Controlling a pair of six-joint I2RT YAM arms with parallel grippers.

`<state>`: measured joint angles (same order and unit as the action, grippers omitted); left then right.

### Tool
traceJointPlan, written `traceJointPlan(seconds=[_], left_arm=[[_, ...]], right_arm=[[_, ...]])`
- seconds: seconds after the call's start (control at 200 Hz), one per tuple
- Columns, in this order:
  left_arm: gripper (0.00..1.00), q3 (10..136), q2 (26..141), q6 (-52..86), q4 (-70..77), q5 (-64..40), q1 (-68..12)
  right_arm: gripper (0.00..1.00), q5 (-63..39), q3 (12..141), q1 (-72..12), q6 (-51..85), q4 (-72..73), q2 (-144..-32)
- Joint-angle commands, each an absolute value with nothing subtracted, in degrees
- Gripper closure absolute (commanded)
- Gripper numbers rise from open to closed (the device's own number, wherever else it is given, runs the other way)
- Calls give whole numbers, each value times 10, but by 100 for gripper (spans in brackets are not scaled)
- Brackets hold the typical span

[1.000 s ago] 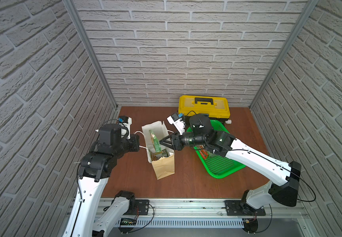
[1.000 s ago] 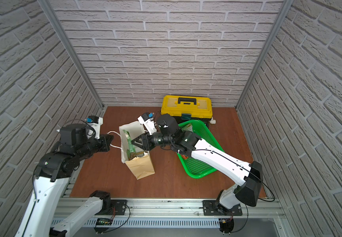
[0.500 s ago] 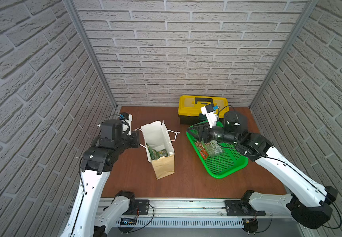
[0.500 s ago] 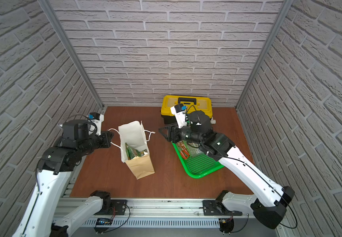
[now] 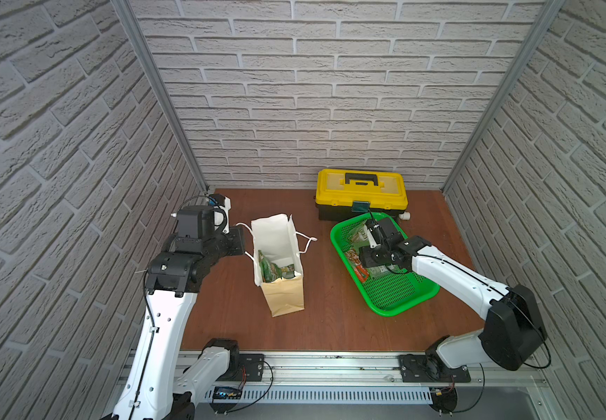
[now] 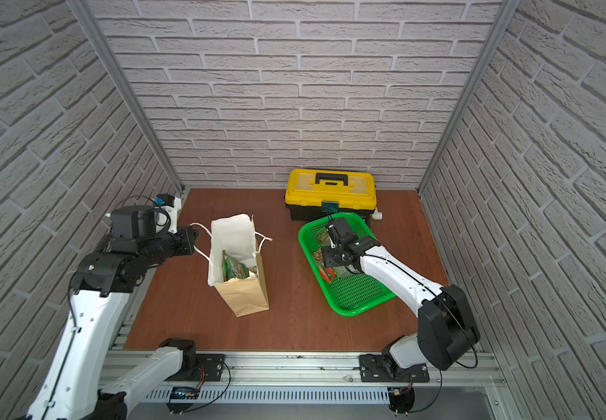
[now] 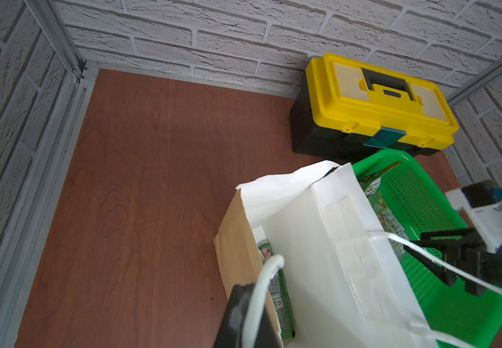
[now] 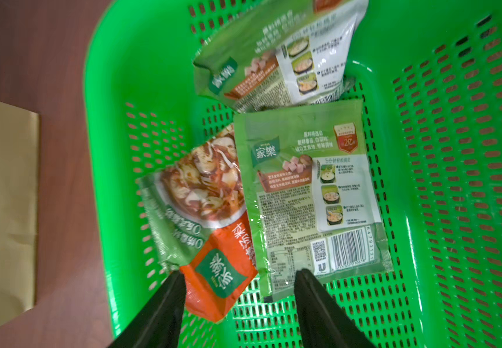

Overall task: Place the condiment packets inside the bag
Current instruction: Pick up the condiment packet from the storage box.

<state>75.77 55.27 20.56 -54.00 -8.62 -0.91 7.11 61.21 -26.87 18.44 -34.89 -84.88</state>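
the bag (image 5: 283, 298) stands upright on the brown table (image 5: 330, 327), mouth open, white lining visible. several condiment packets (image 5: 271, 271) stand on edge inside it, against the lower part of the interior.

the left gripper (image 5: 239, 237) sits just beside the bag's rim on the robot's left side. its jaws are together, clamped on the white cord handle (image 7: 261, 280), which runs taut from the bag wall to the black finger in the left wrist view. the second cord loop hangs free on the opposite side of the bag.

the green basket (image 5: 396, 291) lies to the robot's right of the bag, well apart from it, with its far end just in front of the yellow toolbox (image 5: 361, 189). three packets lie flat in the basket: a green packet (image 8: 313, 195) with its printed back face up, a packet with a red-orange end (image 8: 213, 271) partly tucked under it, and a third green packet (image 8: 274, 60) near the basket's end wall.

the right gripper (image 8: 239, 274) points down into the basket. its jaws are apart, with nothing between them; one fingertip sits over the edge of the red-orange end, the other over the corner of the green packet. contact with either packet cannot be determined.
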Motion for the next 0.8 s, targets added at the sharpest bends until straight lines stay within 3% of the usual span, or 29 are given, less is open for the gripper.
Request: traceJointPlan(seconds=[0.0,0.27,0.505,0.64,0.795], left_arm=[[94,767,549,197,-516,-93,-4],[93,758,542,197,-520,-92,-3],[93,760,538,197,-525,-93,-3],[93,760,536,197,-526,-96,-3],[93,761,534,198,-526,-96,-3]], right_arm=[[37,109,631,-269,158,-357,-888],[35,157,666,-268,138,-385,-988],[38,218,679,-260,148,-402,-995],[45,237,677,-249,148,-408,-991],[65,256,672,-241,149,-409,-976]])
